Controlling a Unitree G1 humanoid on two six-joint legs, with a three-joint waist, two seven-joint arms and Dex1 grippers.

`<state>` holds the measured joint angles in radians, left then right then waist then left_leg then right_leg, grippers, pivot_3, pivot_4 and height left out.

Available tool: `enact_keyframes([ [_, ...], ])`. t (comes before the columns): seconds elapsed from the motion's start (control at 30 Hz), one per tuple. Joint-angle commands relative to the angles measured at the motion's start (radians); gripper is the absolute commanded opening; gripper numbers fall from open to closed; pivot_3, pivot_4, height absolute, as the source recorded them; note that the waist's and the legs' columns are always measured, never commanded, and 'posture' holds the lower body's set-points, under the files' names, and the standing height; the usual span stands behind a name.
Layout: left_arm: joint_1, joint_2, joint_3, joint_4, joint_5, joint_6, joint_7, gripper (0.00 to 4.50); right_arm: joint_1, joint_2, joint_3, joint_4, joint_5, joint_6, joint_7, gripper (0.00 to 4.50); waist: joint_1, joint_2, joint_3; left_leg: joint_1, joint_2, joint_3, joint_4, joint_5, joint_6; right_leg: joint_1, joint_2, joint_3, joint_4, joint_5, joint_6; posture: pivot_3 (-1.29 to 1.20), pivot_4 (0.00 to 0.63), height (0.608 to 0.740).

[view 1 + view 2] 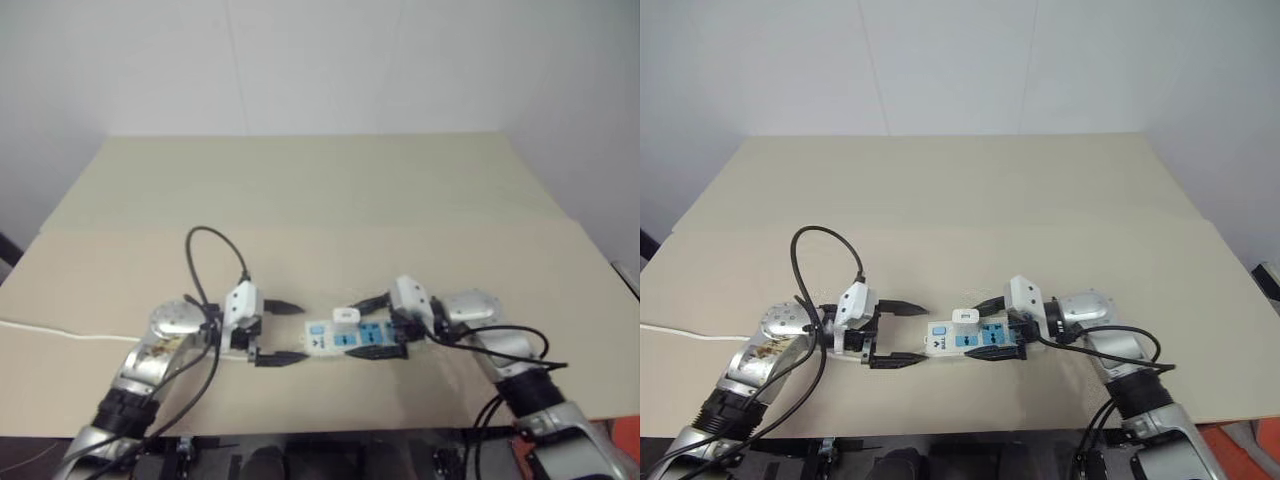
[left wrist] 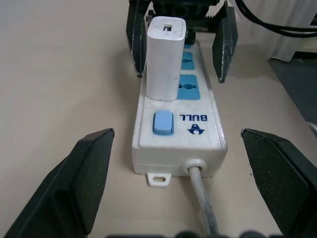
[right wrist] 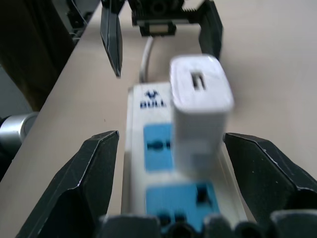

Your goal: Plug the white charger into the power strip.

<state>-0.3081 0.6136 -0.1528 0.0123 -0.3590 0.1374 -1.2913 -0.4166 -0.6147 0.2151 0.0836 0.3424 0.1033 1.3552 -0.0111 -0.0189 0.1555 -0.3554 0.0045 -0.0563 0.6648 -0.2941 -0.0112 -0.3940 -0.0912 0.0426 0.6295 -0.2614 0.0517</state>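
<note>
The power strip [image 1: 980, 340] lies flat near the table's front edge, between my two grippers. The white charger [image 1: 962, 316] stands upright on the strip, in the blue socket panel beside the switch [image 2: 163, 123]. My left gripper [image 1: 919, 334] is open at the strip's switch and cord end, with its fingers apart from the strip. My right gripper [image 1: 978, 329] is open around the other end, one finger on each side of the strip and a gap on both sides. Neither gripper touches the charger [image 3: 200, 106].
The strip's thin white cord [image 1: 60, 333] runs left across the beige table [image 1: 320, 200] and off its left edge. Black cables loop over both wrists. Bare tabletop stretches back to a white wall.
</note>
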Motion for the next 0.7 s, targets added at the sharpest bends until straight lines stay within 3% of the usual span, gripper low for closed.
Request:
enact_keyframes([
  [0.03,-0.012,0.046,0.054,-0.043,-0.045,0.014,-0.032,4.5,0.018,-0.088,-0.111,-0.115,0.086,0.06,0.03,4.02,-0.001,0.0,0.008,0.0,0.0,0.0,0.0,0.0,0.0,0.0,0.0,0.0,0.0,0.0,0.0,0.0,0.15,0.74],
  [0.23,-0.009,0.111,0.109,-0.076,-0.093,0.061,-0.055,4.5,0.081,-0.2,-0.246,-0.181,0.145,0.089,0.021,4.02,-0.006,0.0,0.009,-0.012,0.0,0.0,0.003,0.0,0.0,-0.012,0.001,0.0,0.002,0.0,0.0,0.0,0.15,0.74],
  [0.53,0.028,0.252,0.228,-0.124,-0.14,0.107,-0.076,4.5,0.207,-0.346,-0.455,-0.181,0.177,0.084,0.027,4.02,-0.001,0.0,0.013,-0.014,0.0,0.001,0.007,0.0,0.0,-0.012,0.0,0.0,0.002,0.0,0.001,0.0,0.15,0.74],
  [0.7,0.044,0.248,0.248,-0.133,-0.141,0.122,-0.039,4.5,0.254,-0.363,-0.477,-0.202,0.16,0.103,-0.013,4.02,-0.003,0.0,0.013,-0.013,0.0,0.001,0.009,0.0,0.0,-0.011,0.0,0.0,0.003,0.0,0.001,0.0,0.15,0.74],
])
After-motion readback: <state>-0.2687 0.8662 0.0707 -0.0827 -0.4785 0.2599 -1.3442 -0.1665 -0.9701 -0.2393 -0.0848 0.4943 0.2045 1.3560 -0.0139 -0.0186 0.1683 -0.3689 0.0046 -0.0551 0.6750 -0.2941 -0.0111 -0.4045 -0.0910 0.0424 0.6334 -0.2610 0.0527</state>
